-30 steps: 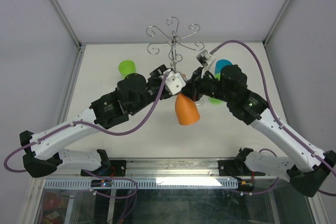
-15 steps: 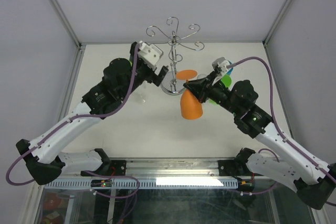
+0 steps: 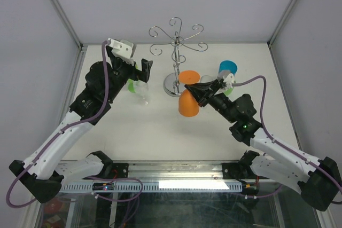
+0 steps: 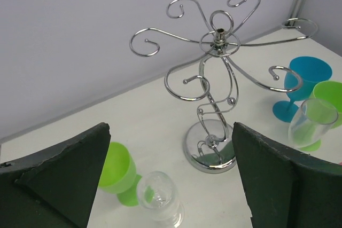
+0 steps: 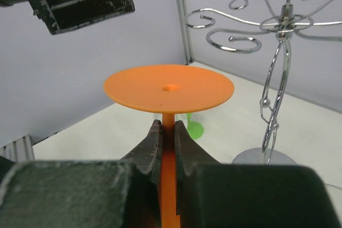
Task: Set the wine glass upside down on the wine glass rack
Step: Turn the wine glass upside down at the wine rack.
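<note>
Pinching the inverted orange wine glass (image 3: 188, 102) by its stem, the right gripper (image 3: 193, 88) hovers near the wine glass rack (image 3: 176, 41); hanging is not yet done; the left gripper (image 3: 128, 60) gapes empty.

Wine glass (image 3: 187, 104) just right of wine glass rack (image 3: 172, 85) base

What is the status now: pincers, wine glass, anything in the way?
Right pincer shut on orange wine glass stem, foot up. Left pincer open, empty. Wine glass rack arms bare, no obstruction seen.
</note>
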Controlling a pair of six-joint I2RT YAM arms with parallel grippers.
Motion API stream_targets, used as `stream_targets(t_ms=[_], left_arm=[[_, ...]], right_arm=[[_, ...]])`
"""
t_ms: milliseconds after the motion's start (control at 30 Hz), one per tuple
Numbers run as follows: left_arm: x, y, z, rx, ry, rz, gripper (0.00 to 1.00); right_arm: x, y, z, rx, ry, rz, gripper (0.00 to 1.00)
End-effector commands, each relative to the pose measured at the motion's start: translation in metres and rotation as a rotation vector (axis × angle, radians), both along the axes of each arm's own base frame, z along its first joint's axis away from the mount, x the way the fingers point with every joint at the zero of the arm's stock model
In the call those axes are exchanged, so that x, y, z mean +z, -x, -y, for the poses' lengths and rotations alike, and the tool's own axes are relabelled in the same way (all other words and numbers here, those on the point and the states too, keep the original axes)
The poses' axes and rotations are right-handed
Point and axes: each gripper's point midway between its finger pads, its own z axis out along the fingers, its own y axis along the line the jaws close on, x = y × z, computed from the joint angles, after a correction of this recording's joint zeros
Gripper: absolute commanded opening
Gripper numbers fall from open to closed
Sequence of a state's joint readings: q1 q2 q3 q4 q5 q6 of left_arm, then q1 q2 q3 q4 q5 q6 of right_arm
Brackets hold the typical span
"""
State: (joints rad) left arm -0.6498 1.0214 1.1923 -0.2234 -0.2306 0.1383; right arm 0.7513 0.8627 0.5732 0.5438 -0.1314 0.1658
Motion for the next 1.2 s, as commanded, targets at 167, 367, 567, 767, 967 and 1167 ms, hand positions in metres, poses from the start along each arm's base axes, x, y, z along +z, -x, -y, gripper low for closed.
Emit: stream_targets(t_ms=[167,367,567,767,967,1167], left_arm=[[-0.001,0.003,-0.002,-0.023,0.069,0.049,0.97],[0.001,0.004,-0.013,0.014,0.098,0.073,0.99],[-0.001,-0.006,-0.024,0.031,0.149,0.054,0.99],[-0.005,-0.025,-0.047,0.112,0.199,0.000,0.99],[-0.005,-0.033,-0.071,0.118,0.267,-0.036,0.99],[-0.018,-0.038,-0.092,0.136,0.318,-0.064,0.99]], right_arm=[[0.067,-0.030,0.025,-0.213,-0.173,0.272,0.00],[0.058,-0.056,0.025,-0.306,-0.140,0.264,0.00],[0.059,-0.071,0.019,-0.321,-0.146,0.264,0.00],[0.059,-0.082,0.019,-0.338,-0.161,0.275,0.00],[0.054,-0.092,0.015,-0.334,-0.154,0.262,0.00],[0.052,-0.098,0.009,-0.317,-0.146,0.262,0.00]])
